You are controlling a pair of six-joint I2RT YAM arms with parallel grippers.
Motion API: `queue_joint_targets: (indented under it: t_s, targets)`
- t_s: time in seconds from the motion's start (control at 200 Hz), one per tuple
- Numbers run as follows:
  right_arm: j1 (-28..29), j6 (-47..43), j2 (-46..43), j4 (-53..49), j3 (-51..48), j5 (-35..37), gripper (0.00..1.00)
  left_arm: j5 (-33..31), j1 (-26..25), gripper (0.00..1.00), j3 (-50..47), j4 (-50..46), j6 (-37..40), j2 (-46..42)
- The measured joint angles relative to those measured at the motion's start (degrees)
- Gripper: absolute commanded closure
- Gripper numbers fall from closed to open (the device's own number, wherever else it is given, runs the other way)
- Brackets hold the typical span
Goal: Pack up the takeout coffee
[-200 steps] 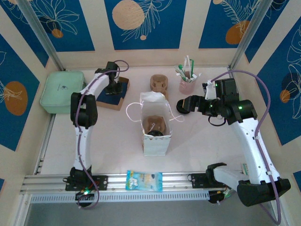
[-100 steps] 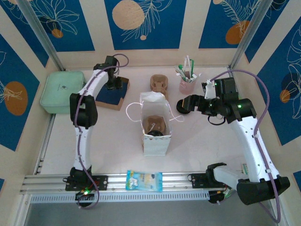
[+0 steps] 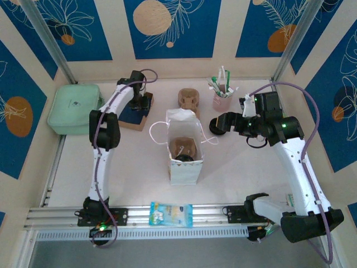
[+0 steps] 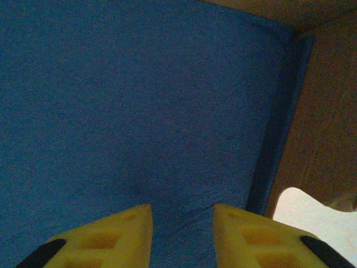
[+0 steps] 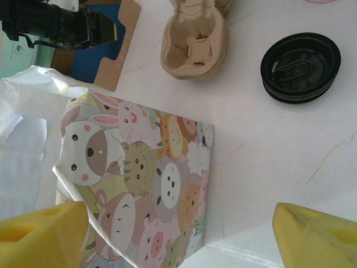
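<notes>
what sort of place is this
Probably a robot lab cell staged as a takeout packing counter: two arms bolted to an aluminium rail at the edge of a walled table, with a paper bag, a pulp cup carrier and a pink cup of stirrers laid out.

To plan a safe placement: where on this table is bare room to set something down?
Free: table between bag and left arm; between bag and right arm's base. Crowded: back row of tray, cup carrier, lid, stirrer cup.
</notes>
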Motion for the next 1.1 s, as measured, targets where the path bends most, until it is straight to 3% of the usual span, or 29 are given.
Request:
queue_joint_targets:
  t_s: [0.38, 0.75, 1.101]
  targets:
    - [-0.3, 0.0, 0.0, 0.0, 0.0, 0.0, 0.14, 0.0, -0.8, 0.71, 0.1, -0.4, 0.4, 1.7]
    - [-0.9, 0.0, -0.1, 0.0, 0.0, 0.0, 0.14, -0.3, -0.9, 1.0, 0.8, -0.8, 1.4, 2.2]
    - [-1.0, 0.0, -0.1, 0.0, 0.0, 0.0, 0.15, -0.3, -0.9, 1.0, 0.8, -0.9, 1.9, 2.0]
